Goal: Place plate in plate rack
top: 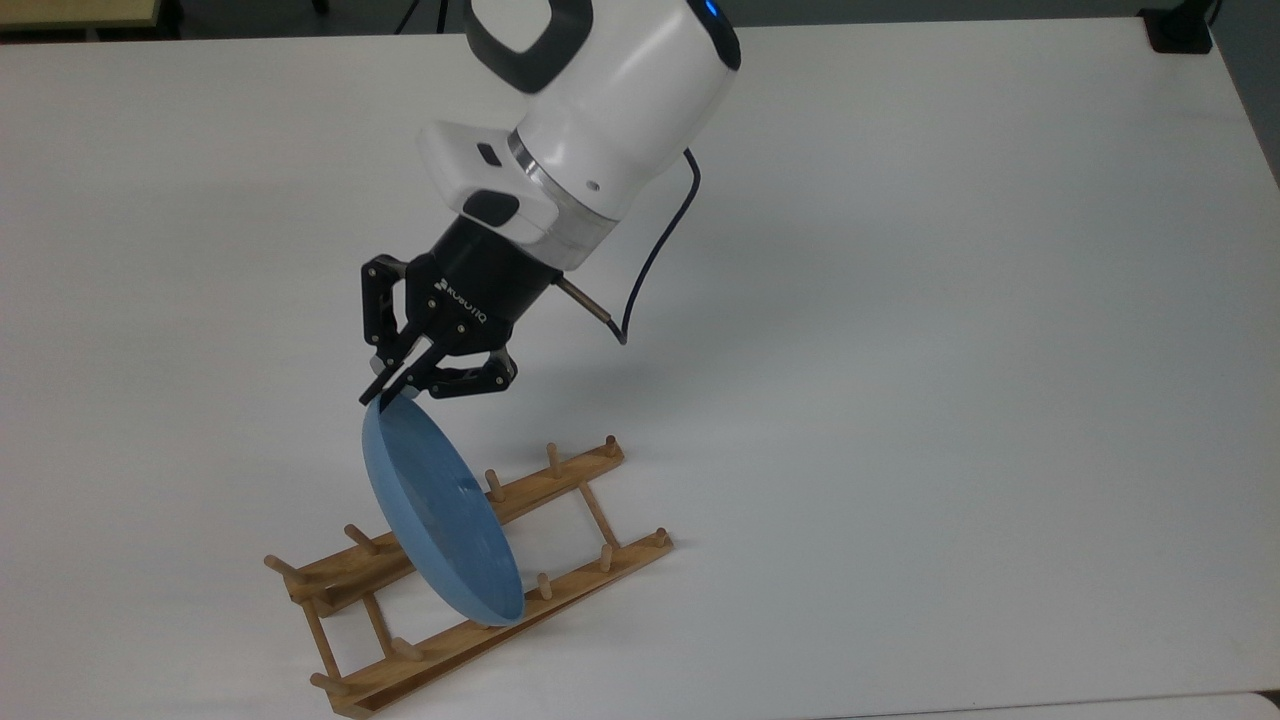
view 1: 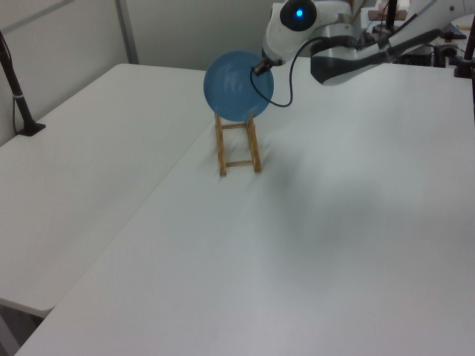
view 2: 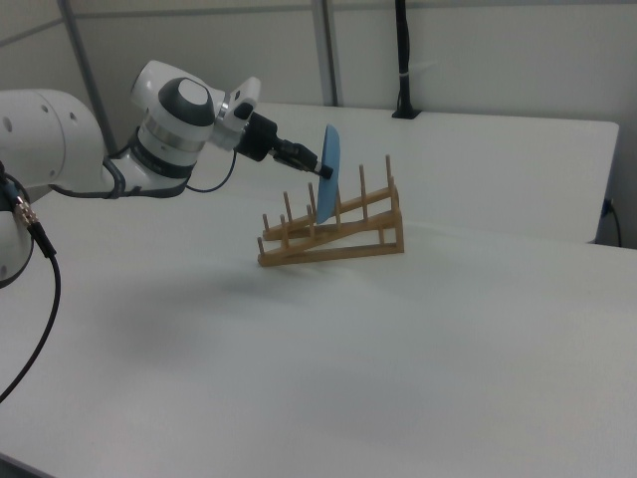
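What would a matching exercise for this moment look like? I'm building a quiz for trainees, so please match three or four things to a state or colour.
Things:
1. round glossy light-blue plate
2. low light-brown wooden plate rack
3. black two-finger claw
4. dark cable

States:
A. loops from the white wrist toward the claw's base
B. stands on the white table
C. pinches the top rim
D. held on edge, lower rim down among the pegs

Pairs: 1-D, 2-B, 3-C, 4-A

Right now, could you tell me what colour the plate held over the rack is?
Light blue, plain and glossy; the plate shows best in the top view.
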### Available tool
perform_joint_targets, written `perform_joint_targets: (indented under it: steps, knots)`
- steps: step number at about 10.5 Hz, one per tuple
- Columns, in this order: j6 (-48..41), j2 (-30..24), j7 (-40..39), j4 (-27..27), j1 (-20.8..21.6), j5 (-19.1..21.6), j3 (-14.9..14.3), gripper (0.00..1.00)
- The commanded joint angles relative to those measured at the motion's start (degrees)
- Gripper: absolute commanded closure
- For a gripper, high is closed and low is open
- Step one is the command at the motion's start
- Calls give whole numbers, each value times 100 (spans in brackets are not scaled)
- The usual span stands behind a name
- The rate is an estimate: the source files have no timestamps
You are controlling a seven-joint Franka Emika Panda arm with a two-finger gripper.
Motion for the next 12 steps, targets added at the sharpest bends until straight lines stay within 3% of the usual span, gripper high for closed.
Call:
perform_joint_targets:
  steps: [1, 4, 5, 6, 7, 8, 9, 10, 12]
  knots:
    - [110, 157, 115, -30, 57, -70, -43, 90]
    - [110, 184, 151, -30, 83, -34, -8, 63]
    - [110, 184, 299, -30, 83, -17, 9, 46]
    - [110, 175, 535, -30, 83, -26, 18, 8]
    - [119, 166, 729, -4, 83, -17, 27, 0]
    - [145, 114, 844, -4, 83, 79, 96, 0]
    - [337, -9, 810, -30, 31, 506, 202, 0]
    - [408, -184, 714, -134, 13, 1120, 211, 0]
    - [357, -701, -379, -493, -13, 2550, 220, 0]
